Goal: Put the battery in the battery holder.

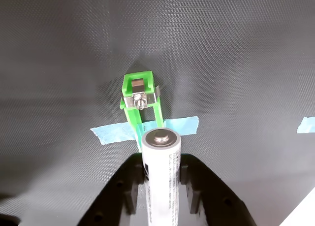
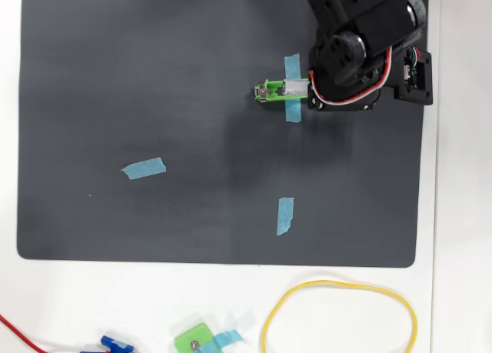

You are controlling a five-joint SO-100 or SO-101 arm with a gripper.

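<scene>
In the wrist view the battery [image 1: 161, 177], a white-silver cylinder with faint print, sits clamped between my black fingers [image 1: 129, 182], its nubbed end facing the camera. My gripper [image 1: 161, 169] is shut on it. Just beyond its tip lies the battery holder [image 1: 141, 102], a bright-green frame with a metal contact and screw at its far end, crossed by blue tape [image 1: 113, 134]. From overhead, the battery [image 2: 294, 86] lies over the near end of the battery holder [image 2: 267, 91], and the arm [image 2: 361, 41] hides the fingers.
Everything rests on a dark mat [image 2: 154, 76] over a white table. Loose blue tape strips [image 2: 144, 168] [image 2: 285, 215] lie on the mat. Below the mat are a yellow cable loop [image 2: 338, 285], a squarish green piece [image 2: 194, 341] and a red wire [image 2: 15, 330].
</scene>
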